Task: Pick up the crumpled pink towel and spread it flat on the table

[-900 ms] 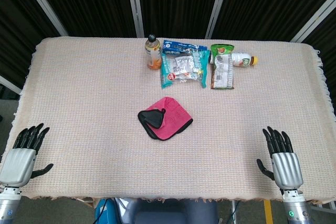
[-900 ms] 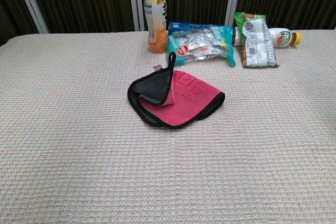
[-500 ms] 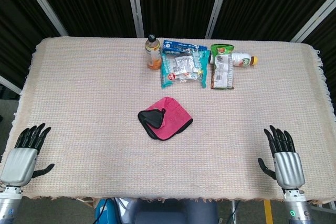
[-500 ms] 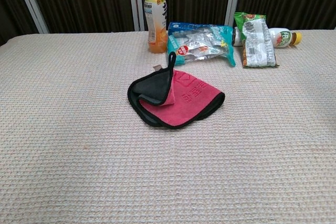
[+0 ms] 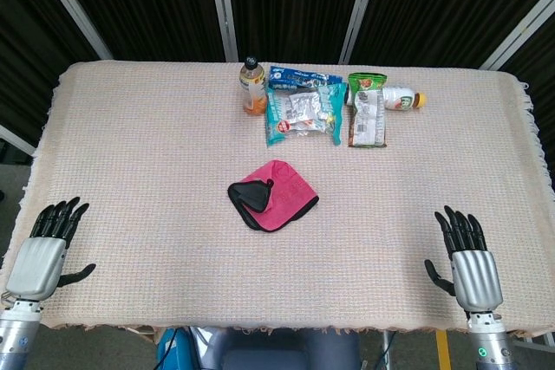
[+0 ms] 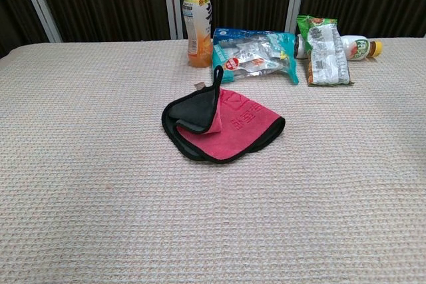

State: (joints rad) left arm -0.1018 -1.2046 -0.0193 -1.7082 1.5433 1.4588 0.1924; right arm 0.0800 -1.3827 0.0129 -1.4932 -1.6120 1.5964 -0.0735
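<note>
Pink towel [image 5: 276,197]: lies folded over itself near the middle of the counter [image 5: 147,145], a dark corner flap and black edging turned up on its left side; no hand touches it.
Left hand [image 5: 45,247]: hovers over the counter's near left corner, fingers apart and pointing away from the robot, holding nothing.
Right hand [image 5: 466,263]: hovers at the near right edge, fingers spread, holding nothing; well apart from the towel.
Why so: both hands are out at the sides, the left just starting to move, which leaves the towel in plain sight for a first reach.
Back row: an orange drink bottle [image 6: 198,22] stands upright beside a blue snack bag [image 6: 256,54], a green snack bag [image 6: 323,43] and a lying bottle [image 6: 359,47], all behind the towel, leaving room in front for spreading.
Stage: by my judgement, the pick-up is not yet begun.
</note>
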